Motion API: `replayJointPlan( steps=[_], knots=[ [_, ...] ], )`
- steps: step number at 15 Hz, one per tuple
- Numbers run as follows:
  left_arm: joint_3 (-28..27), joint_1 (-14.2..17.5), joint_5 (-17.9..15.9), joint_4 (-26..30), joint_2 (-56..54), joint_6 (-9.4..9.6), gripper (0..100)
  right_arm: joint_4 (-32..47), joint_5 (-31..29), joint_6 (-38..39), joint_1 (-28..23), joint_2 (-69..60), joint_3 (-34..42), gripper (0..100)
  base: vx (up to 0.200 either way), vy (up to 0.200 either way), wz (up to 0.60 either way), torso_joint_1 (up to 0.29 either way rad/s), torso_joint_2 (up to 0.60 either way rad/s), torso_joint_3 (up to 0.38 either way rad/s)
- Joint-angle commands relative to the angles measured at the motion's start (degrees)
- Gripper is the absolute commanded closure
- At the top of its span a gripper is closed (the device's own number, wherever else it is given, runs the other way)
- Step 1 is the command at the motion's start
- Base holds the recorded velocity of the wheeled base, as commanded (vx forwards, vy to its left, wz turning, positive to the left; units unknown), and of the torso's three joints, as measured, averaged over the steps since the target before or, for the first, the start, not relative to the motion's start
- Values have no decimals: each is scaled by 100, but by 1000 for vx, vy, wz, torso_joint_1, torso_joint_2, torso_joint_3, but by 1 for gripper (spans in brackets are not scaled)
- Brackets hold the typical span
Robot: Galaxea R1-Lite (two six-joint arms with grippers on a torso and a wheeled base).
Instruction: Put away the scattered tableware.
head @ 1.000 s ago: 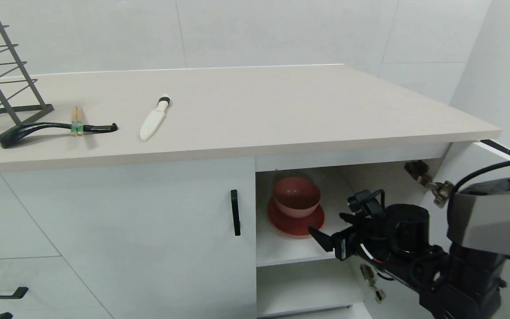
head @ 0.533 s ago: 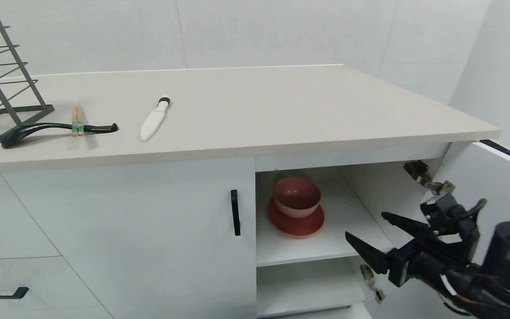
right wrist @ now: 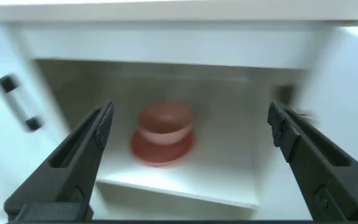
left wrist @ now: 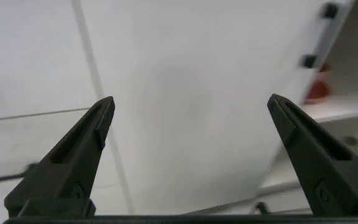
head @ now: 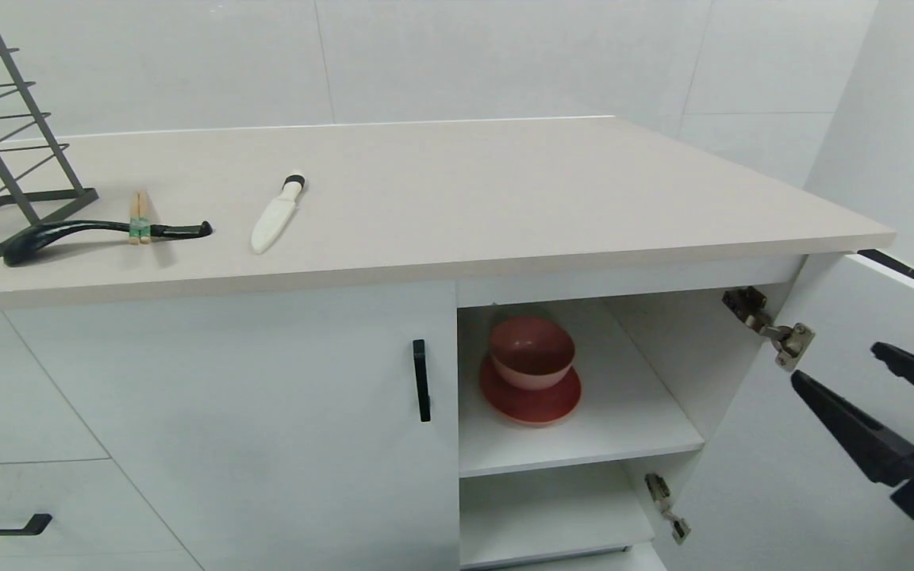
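Two chopsticks (head: 138,216) lie across the black ladle (head: 68,232), near the knife (head: 274,216).

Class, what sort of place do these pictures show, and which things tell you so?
Most likely a kitchen, possibly a mock-up. A countertop carries a white knife, chopsticks and a black ladle beside a wire rack, and the open cabinet below holds a red bowl on a red plate.
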Motion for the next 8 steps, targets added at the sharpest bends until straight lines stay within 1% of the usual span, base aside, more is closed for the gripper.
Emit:
replayJointPlan(
  steps=[1,2,3,4,5,8],
  knots=[
    [0,-7,551,308,-33,104,0,567,15,-3,-477,-1058,5,0,0,0,0,0,0,0],
    [0,-7,630,370,-33,77,0,672,15,-3,-512,-1146,5,0,0,0,0,0,0,0],
    [0,-7,586,335,-33,60,0,1173,24,14,-758,-1673,5,0,0,0,0,0,0,0],
    [0,-7,586,326,-33,69,0,1200,24,14,-776,-1691,5,0,0,0,0,0,0,0],
    [0,-7,577,335,-33,60,0,2026,384,-3,-1215,-2429,5,0,-200,0,0,7,12,7],
    [0,-7,577,326,-33,42,0,3274,1272,-206,-1927,-3546,-39,0,-200,0,0,7,1,-1]
  ],
)
